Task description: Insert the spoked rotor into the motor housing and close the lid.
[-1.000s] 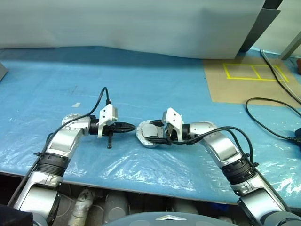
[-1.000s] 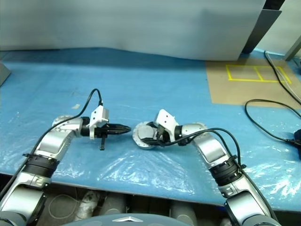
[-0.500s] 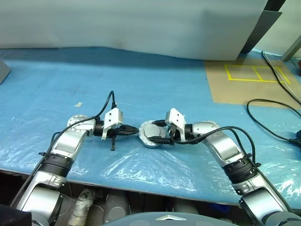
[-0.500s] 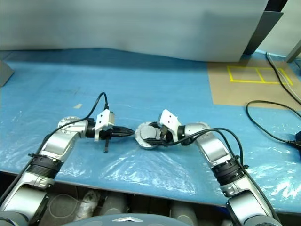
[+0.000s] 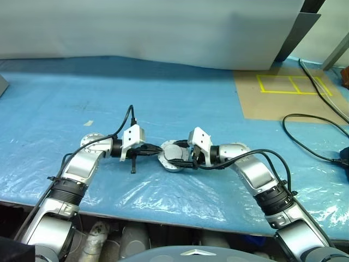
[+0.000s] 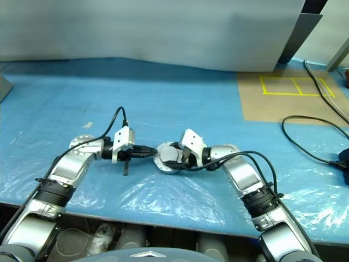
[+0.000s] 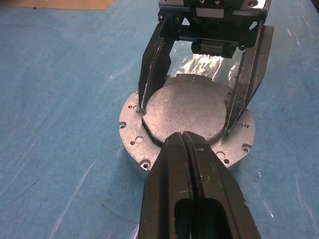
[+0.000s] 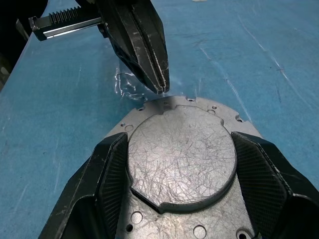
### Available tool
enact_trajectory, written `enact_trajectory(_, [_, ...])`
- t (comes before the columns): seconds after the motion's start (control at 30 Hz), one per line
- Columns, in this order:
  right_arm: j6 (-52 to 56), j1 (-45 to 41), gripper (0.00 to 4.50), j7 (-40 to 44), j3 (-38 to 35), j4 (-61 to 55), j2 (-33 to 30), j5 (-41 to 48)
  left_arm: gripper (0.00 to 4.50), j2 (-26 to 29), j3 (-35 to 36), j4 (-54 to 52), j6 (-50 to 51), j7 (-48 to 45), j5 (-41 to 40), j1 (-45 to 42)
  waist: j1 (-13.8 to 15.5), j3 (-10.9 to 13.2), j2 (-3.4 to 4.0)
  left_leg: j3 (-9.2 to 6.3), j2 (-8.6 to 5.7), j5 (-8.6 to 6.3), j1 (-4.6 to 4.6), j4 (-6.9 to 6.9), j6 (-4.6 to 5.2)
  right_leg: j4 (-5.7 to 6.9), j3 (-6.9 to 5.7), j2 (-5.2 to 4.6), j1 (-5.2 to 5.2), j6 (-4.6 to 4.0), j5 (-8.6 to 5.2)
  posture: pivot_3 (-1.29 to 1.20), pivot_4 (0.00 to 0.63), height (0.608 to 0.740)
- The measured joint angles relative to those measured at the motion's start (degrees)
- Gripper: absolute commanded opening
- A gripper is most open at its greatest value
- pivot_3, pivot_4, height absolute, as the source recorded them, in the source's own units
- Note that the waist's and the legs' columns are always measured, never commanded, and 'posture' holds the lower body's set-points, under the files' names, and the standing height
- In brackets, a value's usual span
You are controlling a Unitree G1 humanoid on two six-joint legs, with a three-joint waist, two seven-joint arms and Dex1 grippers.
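Note:
The motor housing (image 5: pixel 170 154) lies flat on the blue sheet, smooth silver face up, with a raised round centre (image 8: pixel 182 154) and a holed flange (image 7: pixel 130 130). My right gripper (image 8: pixel 182 139) reaches in from the right, and its fingers (image 7: pixel 152 74) press the two sides of the raised centre. My left gripper (image 7: pixel 183 137) comes from the opposite side, shut and empty, its tips (image 8: pixel 159 88) at the housing's rim. The spoked rotor is out of view. I cannot tell a separate lid from the housing.
A brown board with yellow tape squares (image 5: pixel 283 95) lies at the back right. A black cable (image 5: pixel 308 139) loops across the right side. A small scrap of tape (image 5: pixel 87 123) sits on the sheet to the left. A grey panel (image 5: pixel 163 27) stands along the back.
The whole picture has shifted a little. My left gripper has moved a little to the right, up to the housing's rim; my right gripper and the housing keep the same places relative to each other.

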Motion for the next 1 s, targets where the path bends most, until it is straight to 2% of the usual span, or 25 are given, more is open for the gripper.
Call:
enact_trajectory(0.47, [0.59,-0.21,2.9,0.02,-0.26,0.05,-0.02,0.09,0.0,-0.96,-2.09,4.28,-3.08,1.88,4.51,-1.73,0.09,-0.01,0.01,0.04,-0.01,-0.01,0.03,-0.14,0.02,-0.16,0.08,-0.01,0.03,0.02,0.0,0.0,0.15,0.74])
enact_trajectory(0.8, [4.5,-0.01,2.9,0.02,-1.45,-1.42,0.09,1.42,0.0,-1.3,-2.25,4.37,-4.43,1.9,4.79,-1.57,0.26,-0.01,0.0,0.05,-0.01,-0.02,-0.02,-0.25,0.04,-0.42,0.08,-0.01,0.04,0.04,0.01,0.0,0.15,0.74])
enact_trajectory(0.93, [5.89,0.19,4.23,-0.27,-2.54,-2.15,0.18,1.91,0.0,-1.53,-2.31,4.27,-4.97,1.85,4.71,-1.82,0.31,-0.01,0.0,0.09,-0.02,-0.01,-0.07,-0.39,0.01,-0.52,0.08,-0.01,-0.02,0.03,0.01,0.0,0.15,0.74])
enact_trajectory(0.97, [6.3,0.24,4.48,-0.23,-2.63,-2.37,0.05,2.01,0.0,-1.58,-2.32,4.26,-5.01,1.84,4.7,-1.87,0.34,-0.01,0.0,0.09,-0.02,-0.01,-0.08,-0.42,0.01,-0.54,0.08,-0.01,-0.04,0.04,0.0,0.0,0.15,0.74])
enact_trajectory(1.0, [6.47,0.35,4.48,-0.17,-2.64,-2.74,-0.46,2.01,0.0,-1.61,-2.37,4.26,-5.02,1.83,4.71,-1.87,0.37,-0.01,0.0,0.1,-0.03,0.0,-0.09,-0.45,0.0,-0.56,0.08,-0.02,-0.04,0.05,-0.01,0.0,0.15,0.74])
